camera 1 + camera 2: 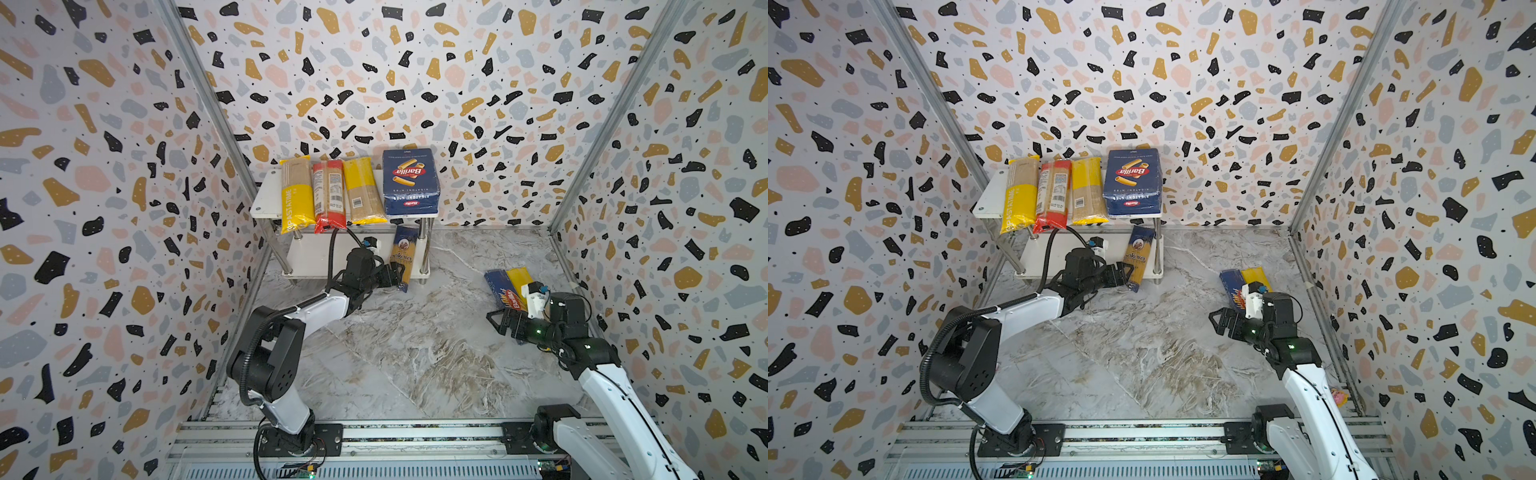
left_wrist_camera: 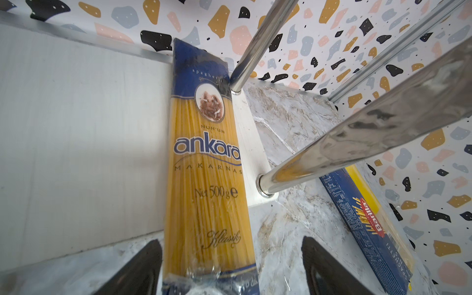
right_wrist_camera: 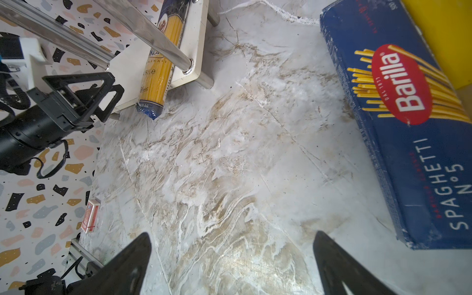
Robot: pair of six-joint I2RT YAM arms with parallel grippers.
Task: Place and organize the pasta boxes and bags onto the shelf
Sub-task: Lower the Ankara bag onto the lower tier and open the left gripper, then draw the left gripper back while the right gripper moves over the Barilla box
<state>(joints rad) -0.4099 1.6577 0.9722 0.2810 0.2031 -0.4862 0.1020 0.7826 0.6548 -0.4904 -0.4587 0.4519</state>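
The shelf (image 1: 266, 199) (image 1: 988, 199) stands at the back. Its top board carries a PASTATIME yellow bag (image 1: 296, 195), a red-ended bag (image 1: 329, 195), another yellow bag (image 1: 363, 191) and the wide Barilla rigatoni box (image 1: 409, 183). The ankara bag (image 1: 401, 257) (image 2: 204, 166) (image 3: 159, 69) lies on the lower board, its near end overhanging the table. My left gripper (image 1: 397, 274) (image 2: 229, 240) stands open astride that end. The Barilla spaghetti box (image 1: 500, 286) (image 3: 408, 127) lies flat at the right beside a yellow bag (image 1: 519, 278). My right gripper (image 1: 498, 320) (image 3: 232, 233) hangs open and empty next to the box.
Chrome posts (image 2: 332, 143) flank the ankara bag at the shelf's right end. A small red box (image 3: 89, 217) lies on the marble table by the left wall. Patterned walls close three sides; the arms' rail (image 1: 374, 436) runs along the front.
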